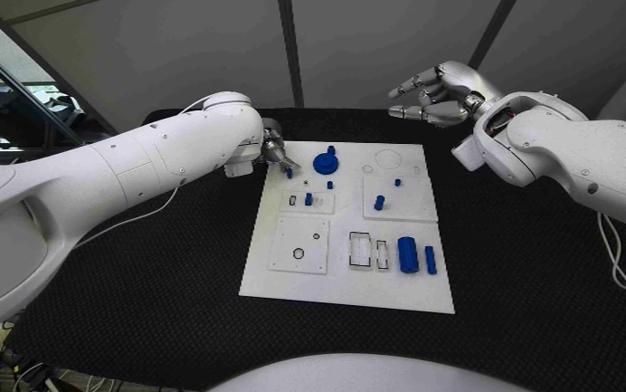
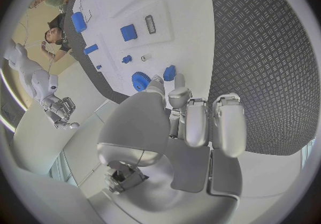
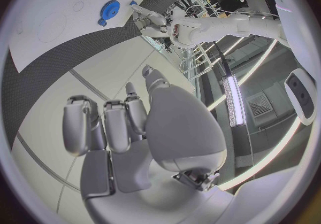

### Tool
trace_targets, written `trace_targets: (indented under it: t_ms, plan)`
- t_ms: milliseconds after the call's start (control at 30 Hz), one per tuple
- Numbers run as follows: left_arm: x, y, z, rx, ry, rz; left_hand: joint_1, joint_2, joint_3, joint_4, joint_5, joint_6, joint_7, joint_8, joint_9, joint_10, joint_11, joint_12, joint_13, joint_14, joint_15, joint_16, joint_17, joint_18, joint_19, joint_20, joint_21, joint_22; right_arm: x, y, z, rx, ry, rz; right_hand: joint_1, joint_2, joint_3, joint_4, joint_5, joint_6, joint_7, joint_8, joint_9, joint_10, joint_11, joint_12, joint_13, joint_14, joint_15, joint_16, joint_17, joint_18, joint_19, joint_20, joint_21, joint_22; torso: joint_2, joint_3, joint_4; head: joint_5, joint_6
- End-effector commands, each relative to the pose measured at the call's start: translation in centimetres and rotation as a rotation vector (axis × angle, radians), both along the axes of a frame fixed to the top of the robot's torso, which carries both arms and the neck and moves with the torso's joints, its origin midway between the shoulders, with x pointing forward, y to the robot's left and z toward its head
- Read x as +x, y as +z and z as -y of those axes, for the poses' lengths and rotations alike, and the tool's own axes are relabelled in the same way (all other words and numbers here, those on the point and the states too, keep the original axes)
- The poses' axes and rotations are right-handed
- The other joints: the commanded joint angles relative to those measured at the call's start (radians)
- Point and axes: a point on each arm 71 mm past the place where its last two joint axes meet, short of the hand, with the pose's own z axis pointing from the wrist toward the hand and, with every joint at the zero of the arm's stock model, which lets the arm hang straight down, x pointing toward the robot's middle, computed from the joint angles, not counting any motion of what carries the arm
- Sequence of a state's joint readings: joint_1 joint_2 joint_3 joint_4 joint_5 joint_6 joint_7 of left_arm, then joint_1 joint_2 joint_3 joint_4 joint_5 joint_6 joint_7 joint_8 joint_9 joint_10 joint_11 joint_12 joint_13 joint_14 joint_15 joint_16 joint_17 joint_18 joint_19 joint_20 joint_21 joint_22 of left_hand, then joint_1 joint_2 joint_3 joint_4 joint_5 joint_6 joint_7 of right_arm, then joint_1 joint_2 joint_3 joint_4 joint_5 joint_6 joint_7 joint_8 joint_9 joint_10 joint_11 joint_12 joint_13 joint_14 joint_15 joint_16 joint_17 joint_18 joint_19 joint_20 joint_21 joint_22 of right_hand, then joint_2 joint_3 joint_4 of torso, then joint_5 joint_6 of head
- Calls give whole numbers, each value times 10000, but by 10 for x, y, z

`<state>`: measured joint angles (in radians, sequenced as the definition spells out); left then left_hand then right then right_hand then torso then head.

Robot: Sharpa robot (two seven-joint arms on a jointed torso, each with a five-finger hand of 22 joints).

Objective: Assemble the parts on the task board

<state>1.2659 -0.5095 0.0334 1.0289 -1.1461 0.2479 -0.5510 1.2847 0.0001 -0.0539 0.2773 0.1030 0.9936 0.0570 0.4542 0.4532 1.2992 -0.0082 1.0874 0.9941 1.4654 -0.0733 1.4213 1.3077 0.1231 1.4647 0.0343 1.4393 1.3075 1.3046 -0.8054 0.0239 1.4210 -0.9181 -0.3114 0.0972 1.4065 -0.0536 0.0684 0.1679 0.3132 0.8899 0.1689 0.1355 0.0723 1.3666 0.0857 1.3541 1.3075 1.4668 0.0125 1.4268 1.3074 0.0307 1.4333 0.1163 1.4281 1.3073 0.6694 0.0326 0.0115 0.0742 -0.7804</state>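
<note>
Overhead, head view had the left hand (image 1: 277,154) at the task board's (image 1: 350,285) far-left corner, fingertips by a small blue peg (image 1: 289,173); grip hard to tell. Right hand (image 1: 437,95) hung off-board, fingers curled, holding nothing. Left wrist view: fingers (image 2: 195,120) bent, peg (image 2: 169,72) just past tips, blue gear (image 2: 140,81) beside. Right wrist view: gear (image 3: 109,8) far off, fingers (image 3: 115,125) loosely bent.

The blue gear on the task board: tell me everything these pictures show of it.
The blue gear is a round, toothed disc, plastic-looking, lying flat near the far left corner of the white task board. A small blue knob adjoins its far edge. The left robot hand is close beside it; the two do not touch.
</note>
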Motion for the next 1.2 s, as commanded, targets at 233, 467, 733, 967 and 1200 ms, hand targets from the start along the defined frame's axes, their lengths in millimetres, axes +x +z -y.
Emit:
trace_targets:
  t_ms: [233,467,733,967,1200]
  plan:
    - [-1,0,3,-36,-296,-191,291,162,79,-103,-29,109,-18,74,-31,20,-91,43,-37,578,-35,-35,772,-903,493,-14,41,1729,0,2,-2,14,128,72,-84,37,-9,21,31,33,21,50,-17,-18,-28,-24,73,492,-65,-65,269,187,-37,-10,-46,887,4,2,2,-11,-7]
    - [-1,0,5,-165,-407,-122,837,472,388,-348,-17,66,-51,51,-88,5,-122,20,-80,579,-59,-36,770,-904,494,-40,41,1743,0,2,-3,19,143,79,-84,37,-9,21,31,33,21,50,-17,-18,-28,-24,73,492,-65,-65,269,187,-37,-10,-46,887,7,1,-4,-6,-37]
    - [-1,0,5,-515,-503,-108,1690,858,1231,-869,11,55,-78,-79,-236,11,-151,-23,-132,582,-79,-37,767,-906,495,-70,36,1761,0,2,-3,32,152,108,-83,43,-7,20,39,38,20,54,-17,-17,-29,-23,72,491,-66,-73,260,191,-49,-11,-61,871,-2,1,8,-18,-66]
    - [-3,1,1,-961,-372,-192,1915,691,2224,-1198,37,84,-81,-30,-218,21,-160,-94,-202,583,-84,-35,768,-906,495,-86,26,1777,0,2,-3,31,154,114,-83,43,-7,20,40,38,19,55,-17,-18,-29,-23,72,489,-66,-77,254,191,-49,-11,-61,872,-16,0,21,5,-79]
    - [-8,4,-6,-1413,-159,-149,1470,-300,4189,-1473,179,104,-58,91,-94,97,-172,-237,-369,584,-72,-32,771,-904,499,-78,1,1798,0,2,-2,26,145,114,-83,47,-5,20,47,40,19,56,-16,-17,-29,-22,73,489,-67,-77,254,193,-53,-11,-67,866,-19,-2,25,31,-72]
